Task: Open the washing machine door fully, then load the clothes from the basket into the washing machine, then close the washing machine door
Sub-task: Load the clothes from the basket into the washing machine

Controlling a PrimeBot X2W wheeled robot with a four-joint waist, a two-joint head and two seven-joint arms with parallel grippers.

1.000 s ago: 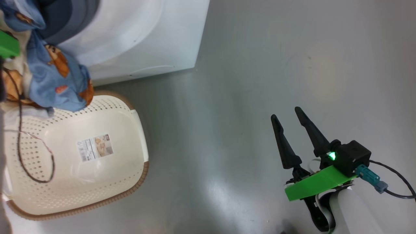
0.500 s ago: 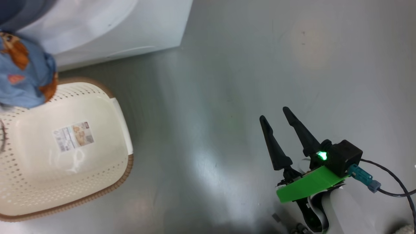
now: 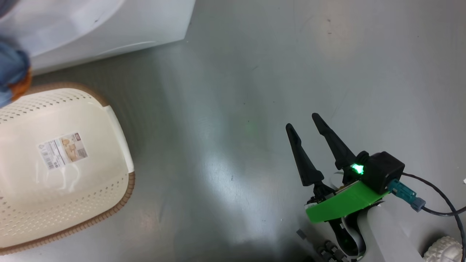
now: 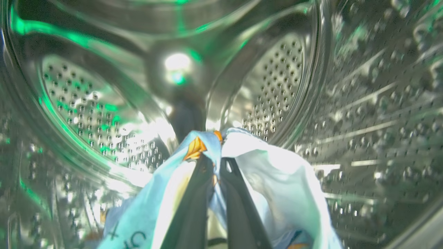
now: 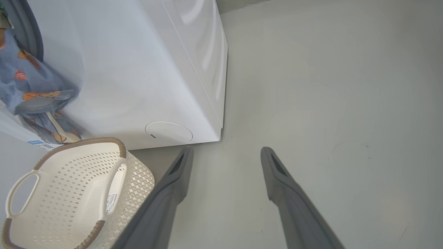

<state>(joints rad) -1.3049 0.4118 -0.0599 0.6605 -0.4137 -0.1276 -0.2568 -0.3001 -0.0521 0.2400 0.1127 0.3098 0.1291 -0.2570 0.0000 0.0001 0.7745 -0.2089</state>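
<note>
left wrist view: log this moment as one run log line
phase: loading | left claw: shut on clothes, inside drum | right claw: open, empty, over floor | basket: looks empty

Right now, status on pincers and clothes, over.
Left pincer shut on clothes, inside drum. Right pincer open over floor. Basket looks empty. Part of the cloth hangs outside.

Light blue clothes (image 4: 277,173) with orange prints gripped by left pincer (image 4: 215,160) inside perforated steel drum (image 4: 273,79), more fabric hanging over white washing machine (image 5: 138,69) front, cream perforated brown-rimmed basket (image 3: 43,103) upright on floor (image 3: 236,91) beside it
</note>
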